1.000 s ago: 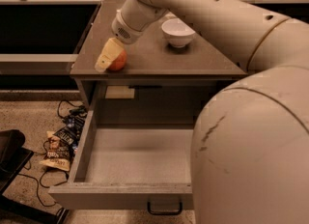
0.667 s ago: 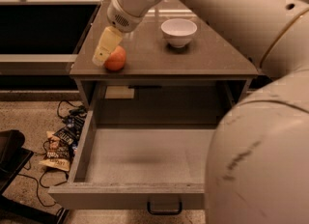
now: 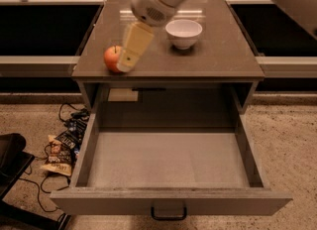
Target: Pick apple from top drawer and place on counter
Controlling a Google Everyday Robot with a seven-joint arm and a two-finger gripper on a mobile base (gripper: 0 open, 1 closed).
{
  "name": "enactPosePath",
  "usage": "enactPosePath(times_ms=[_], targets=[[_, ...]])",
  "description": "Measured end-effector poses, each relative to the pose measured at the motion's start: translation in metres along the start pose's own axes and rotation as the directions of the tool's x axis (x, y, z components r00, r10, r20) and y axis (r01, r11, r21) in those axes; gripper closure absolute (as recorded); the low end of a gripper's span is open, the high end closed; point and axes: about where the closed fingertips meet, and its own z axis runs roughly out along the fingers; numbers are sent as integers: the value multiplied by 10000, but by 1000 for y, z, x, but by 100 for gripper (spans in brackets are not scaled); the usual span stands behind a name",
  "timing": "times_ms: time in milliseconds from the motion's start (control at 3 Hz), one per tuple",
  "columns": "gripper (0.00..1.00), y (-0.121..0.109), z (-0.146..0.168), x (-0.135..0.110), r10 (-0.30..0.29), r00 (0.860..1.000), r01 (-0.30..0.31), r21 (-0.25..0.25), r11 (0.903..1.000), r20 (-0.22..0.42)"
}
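Overhead, the tool [image 3: 127,60] hung slanting down from a round white wrist [image 3: 152,2], its cream-coloured end well above the bench [image 3: 223,55]. Whether it was spread or pressed together could not be told. Its tip overlapped the right side of the apple [image 3: 111,58], which sat on the bench just behind the front edge; contact between the two could not be made out.

One apple was in view, and one white bowl [image 3: 184,33], which stood upright further back and to the right, well apart from the fruit. One top drawer [image 3: 99,201] stood pulled fully out below, with one dark loop handle [image 3: 168,214] on its front panel.

The bench top was glossy grey-brown and caught a pale reflection near its back edge. A speckled floor [image 3: 287,140] lay around the cabinet, with cables [image 3: 69,112] and snack packets [image 3: 59,154] at the left.

Compared with a moment before, the apple had stayed at the same corner, more of its left side showed clear of the tool, and the arm's bulk no longer filled the right of the view.
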Motion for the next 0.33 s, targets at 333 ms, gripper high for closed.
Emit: enactPosePath(times_ms=[333], targets=[[0,49,-64,17,-1028,9943,974,1521,9836,281]])
